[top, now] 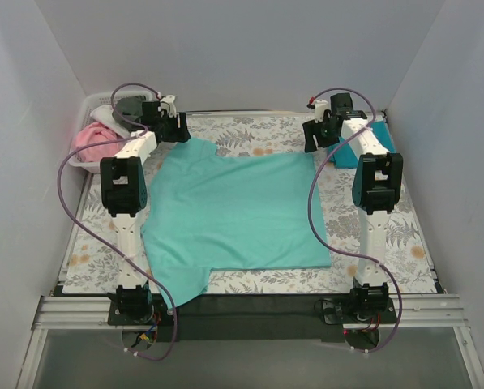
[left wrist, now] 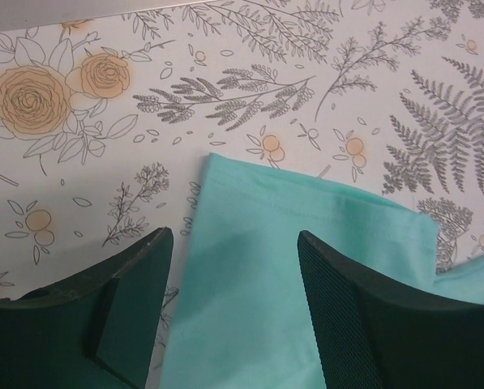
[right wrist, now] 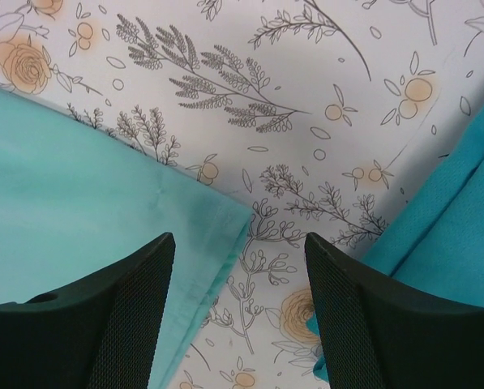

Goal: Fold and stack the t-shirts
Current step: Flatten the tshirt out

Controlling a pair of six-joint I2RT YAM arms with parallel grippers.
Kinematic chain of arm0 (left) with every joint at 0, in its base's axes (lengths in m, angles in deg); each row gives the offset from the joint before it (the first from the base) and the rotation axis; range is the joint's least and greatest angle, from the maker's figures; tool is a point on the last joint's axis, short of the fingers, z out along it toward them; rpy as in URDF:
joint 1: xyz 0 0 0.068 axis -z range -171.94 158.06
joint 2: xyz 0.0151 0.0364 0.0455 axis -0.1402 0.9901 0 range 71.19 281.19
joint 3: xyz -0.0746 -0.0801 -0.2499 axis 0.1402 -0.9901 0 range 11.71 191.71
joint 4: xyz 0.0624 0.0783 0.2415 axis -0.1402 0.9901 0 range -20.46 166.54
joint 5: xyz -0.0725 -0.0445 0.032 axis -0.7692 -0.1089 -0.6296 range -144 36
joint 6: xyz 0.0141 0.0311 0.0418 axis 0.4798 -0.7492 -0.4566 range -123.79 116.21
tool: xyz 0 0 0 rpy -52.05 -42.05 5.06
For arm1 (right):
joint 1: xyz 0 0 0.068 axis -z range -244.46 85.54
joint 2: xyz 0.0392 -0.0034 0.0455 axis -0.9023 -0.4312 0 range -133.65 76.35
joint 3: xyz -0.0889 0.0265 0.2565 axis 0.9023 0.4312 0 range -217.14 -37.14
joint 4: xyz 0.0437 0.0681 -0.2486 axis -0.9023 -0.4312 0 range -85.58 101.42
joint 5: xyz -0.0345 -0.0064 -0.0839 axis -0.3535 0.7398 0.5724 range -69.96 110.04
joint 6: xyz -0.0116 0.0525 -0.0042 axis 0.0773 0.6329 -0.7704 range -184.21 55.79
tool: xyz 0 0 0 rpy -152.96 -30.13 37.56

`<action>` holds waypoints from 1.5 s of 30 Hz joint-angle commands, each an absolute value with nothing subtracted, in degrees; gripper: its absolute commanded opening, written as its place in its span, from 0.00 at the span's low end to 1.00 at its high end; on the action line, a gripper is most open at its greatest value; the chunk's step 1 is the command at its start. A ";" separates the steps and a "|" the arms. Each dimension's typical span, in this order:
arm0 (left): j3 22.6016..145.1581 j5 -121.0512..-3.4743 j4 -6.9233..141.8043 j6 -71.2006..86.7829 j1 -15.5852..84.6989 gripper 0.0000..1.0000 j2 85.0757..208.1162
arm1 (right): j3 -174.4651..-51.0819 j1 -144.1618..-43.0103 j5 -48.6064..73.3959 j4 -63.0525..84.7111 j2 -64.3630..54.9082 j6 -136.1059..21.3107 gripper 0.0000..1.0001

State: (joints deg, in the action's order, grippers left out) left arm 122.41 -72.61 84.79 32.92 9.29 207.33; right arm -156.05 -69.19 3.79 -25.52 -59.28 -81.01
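Observation:
A mint-turquoise t-shirt [top: 237,211] lies spread flat on the floral cloth [top: 250,130], one sleeve at the far left and one reaching the near edge. My left gripper [top: 175,128] is open above the far-left sleeve. In the left wrist view, the gripper [left wrist: 235,243] straddles the sleeve's edge [left wrist: 306,267] without holding it. My right gripper [top: 316,138] is open and empty at the shirt's far-right corner. In the right wrist view, the gripper [right wrist: 240,247] has that corner [right wrist: 79,211] just ahead, between its fingertips. A folded darker teal-blue t-shirt [top: 349,152] lies just to the right [right wrist: 452,227].
A white basket [top: 86,113] at the back left holds pink [top: 92,139], white and dark grey t-shirts. White walls close in the back and both sides. A black strip and metal rail run along the near edge by the arm bases.

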 commanded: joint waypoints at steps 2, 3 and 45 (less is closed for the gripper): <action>125.26 -70.17 79.22 33.04 9.20 0.59 208.38 | -156.93 -69.03 3.25 -21.01 -60.40 -79.07 0.61; 125.79 -70.26 79.04 32.95 9.11 0.59 208.91 | -157.20 -69.03 3.34 -21.01 -61.19 -78.72 0.61; 115.95 -71.58 93.01 28.64 5.69 0.55 201.62 | -152.19 -65.34 -10.20 -21.10 -61.55 -74.50 0.37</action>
State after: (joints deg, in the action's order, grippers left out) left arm 117.16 -72.24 89.93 29.47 6.23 205.82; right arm -152.45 -65.48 -8.28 -20.37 -61.88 -74.85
